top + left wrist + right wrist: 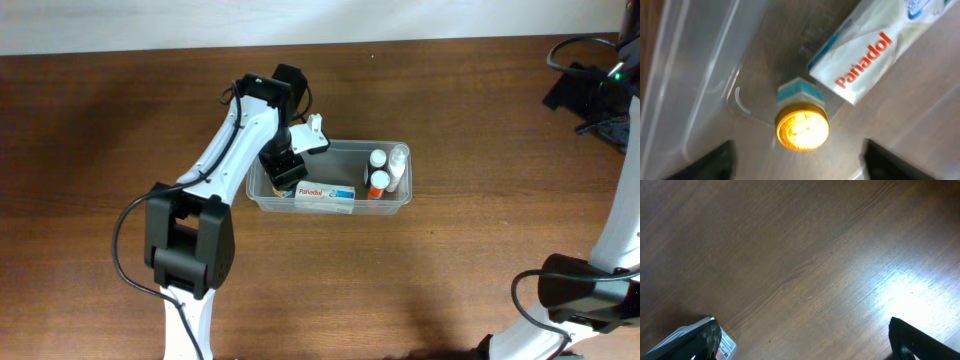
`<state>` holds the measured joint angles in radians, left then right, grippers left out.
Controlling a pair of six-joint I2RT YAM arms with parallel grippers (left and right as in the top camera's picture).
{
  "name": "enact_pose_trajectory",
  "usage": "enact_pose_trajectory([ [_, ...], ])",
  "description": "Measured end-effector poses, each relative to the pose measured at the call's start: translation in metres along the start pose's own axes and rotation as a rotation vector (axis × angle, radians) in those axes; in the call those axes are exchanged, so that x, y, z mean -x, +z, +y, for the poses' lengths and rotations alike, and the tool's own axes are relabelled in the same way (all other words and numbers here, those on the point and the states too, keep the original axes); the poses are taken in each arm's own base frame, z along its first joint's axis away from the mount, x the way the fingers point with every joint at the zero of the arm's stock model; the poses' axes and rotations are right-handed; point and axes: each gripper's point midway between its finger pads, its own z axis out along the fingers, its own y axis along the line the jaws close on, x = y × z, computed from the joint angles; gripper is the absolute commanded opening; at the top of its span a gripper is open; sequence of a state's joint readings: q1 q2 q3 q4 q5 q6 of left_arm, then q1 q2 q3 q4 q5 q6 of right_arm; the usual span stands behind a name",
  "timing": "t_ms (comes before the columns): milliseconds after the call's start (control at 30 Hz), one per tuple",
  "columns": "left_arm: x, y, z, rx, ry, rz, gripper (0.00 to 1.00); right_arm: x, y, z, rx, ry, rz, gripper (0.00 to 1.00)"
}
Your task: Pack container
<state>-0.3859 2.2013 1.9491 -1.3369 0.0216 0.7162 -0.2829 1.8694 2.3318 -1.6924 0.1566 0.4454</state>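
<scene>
We are looking at the clear rectangular plastic container with rounded corners (345, 160), which is sitting near the middle of the brown wooden surface (100, 150). The left claw (283, 172) is reaching down into its nine o'clock end. In the left wrist view the two dark fingers (715, 160) are standing wide apart and are gripping nothing. Between them a small bottle with a round gold cap and a teal and white label (802, 127) is standing upright on the container floor.

A flat white Panadol box with red letters (875, 50) is lying at one o'clock of this bottle, one corner just beside it. From overhead, the box is lying along the six o'clock wall, and small white-capped bottles (398, 168) are standing at the three o'clock end. The right claw (805, 342) is hanging over bare surface, its fingers wide apart and empty.
</scene>
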Motion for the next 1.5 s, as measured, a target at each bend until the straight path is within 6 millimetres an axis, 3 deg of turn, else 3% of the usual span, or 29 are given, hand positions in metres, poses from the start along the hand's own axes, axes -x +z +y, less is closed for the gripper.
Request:
enact_pose_trajectory([
  [200, 0.009, -0.042, 0.007, 0.040, -0.040, -0.044, 0.99, 0.000, 0.000, 0.000, 0.000, 0.000, 0.000, 0.98],
  [400, 0.011, -0.103, 0.007, 0.090, -0.102, -0.110, 0.99, 0.000, 0.000, 0.000, 0.000, 0.000, 0.000, 0.98],
  [567, -0.004, -0.163, -0.004, 0.147, -0.226, -0.206, 1.00, 0.000, 0.000, 0.000, 0.000, 0.000, 0.000, 0.98],
  [767, -0.057, -0.269, -0.022, 0.298, -0.395, -0.451, 0.99, 0.000, 0.000, 0.000, 0.000, 0.000, 0.000, 0.98],
  [900, -0.093, -0.334, -0.059, 0.375, -0.476, -0.644, 0.99, 0.000, 0.000, 0.000, 0.000, 0.000, 0.000, 0.99],
  [967, -0.106, -0.352, -0.073, 0.396, -0.498, -0.709, 0.99, 0.000, 0.000, 0.000, 0.000, 0.000, 0.000, 0.98],
  [1333, -0.180, -0.415, -0.141, 0.537, -0.541, -0.954, 0.99, 0.000, 0.000, 0.000, 0.000, 0.000, 0.000, 0.98],
  [1500, -0.219, -0.416, -0.164, 0.610, -0.589, -0.987, 0.99, 0.000, 0.000, 0.000, 0.000, 0.000, 0.000, 0.98],
])
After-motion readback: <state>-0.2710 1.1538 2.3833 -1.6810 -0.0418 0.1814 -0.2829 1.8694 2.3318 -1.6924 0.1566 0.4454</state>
